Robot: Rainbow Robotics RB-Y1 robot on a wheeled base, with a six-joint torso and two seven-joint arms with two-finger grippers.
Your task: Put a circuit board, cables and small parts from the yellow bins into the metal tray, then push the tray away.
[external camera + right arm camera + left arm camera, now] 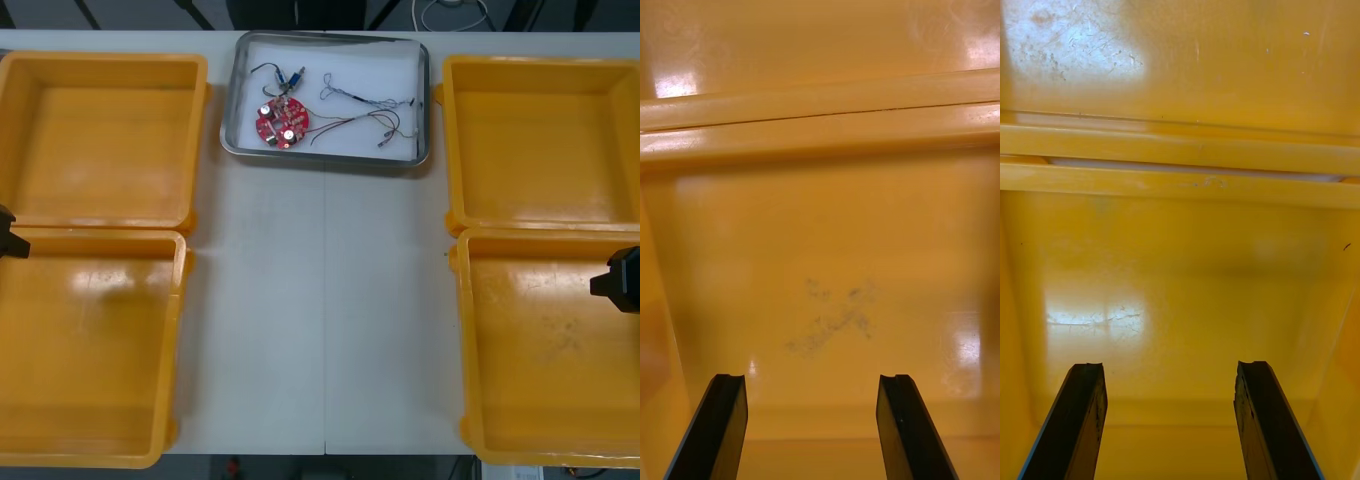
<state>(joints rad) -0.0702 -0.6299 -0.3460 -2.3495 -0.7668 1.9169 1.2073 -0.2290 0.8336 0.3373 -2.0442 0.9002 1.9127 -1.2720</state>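
My left jaws open, empty, over near-left yellow bin (85,340). The metal tray (325,160) at desk's (320,300) far edge, centre, holds red circuit board (281,122) and cables (365,105). My right jaws open, empty, over near-right yellow bin (550,350).

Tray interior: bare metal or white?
Tray is white inside, with a shiny metal rim; best seen in the front view.

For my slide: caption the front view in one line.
Metal tray at the far edge holds a red circuit board and cables; left gripper and right gripper wait over near yellow bins.
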